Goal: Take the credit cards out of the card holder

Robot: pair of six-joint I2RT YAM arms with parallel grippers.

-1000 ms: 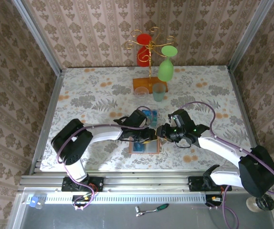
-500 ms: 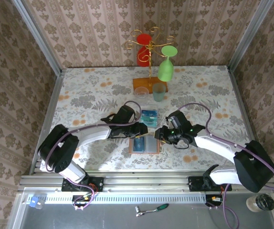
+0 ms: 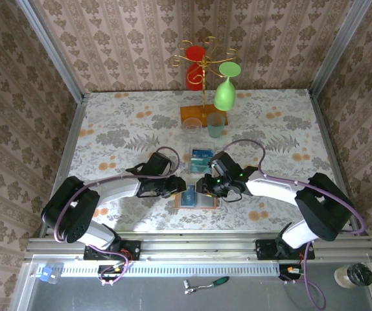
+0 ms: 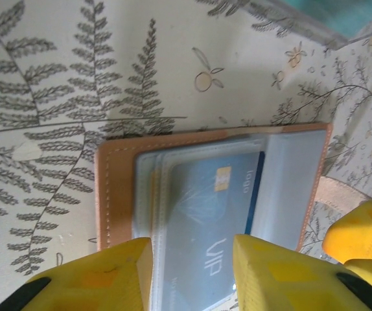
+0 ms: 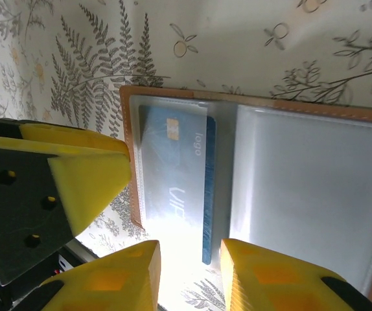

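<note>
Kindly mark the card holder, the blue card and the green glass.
card holder (image 4: pixel 116 194): left wrist, leather edge
blue card (image 4: pixel 202 207): left wrist, card face
green glass (image 3: pixel 225 96): top external, bowl

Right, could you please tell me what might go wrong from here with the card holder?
The blue VIP card lies under a clear sleeve in the open card holder, so the left gripper may pinch sleeve and card together, or drag the holder. The right gripper sits very close by; the two could collide.

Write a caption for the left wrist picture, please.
Left gripper poised over the open brown card holder, a blue VIP credit card tucked inside.
</note>
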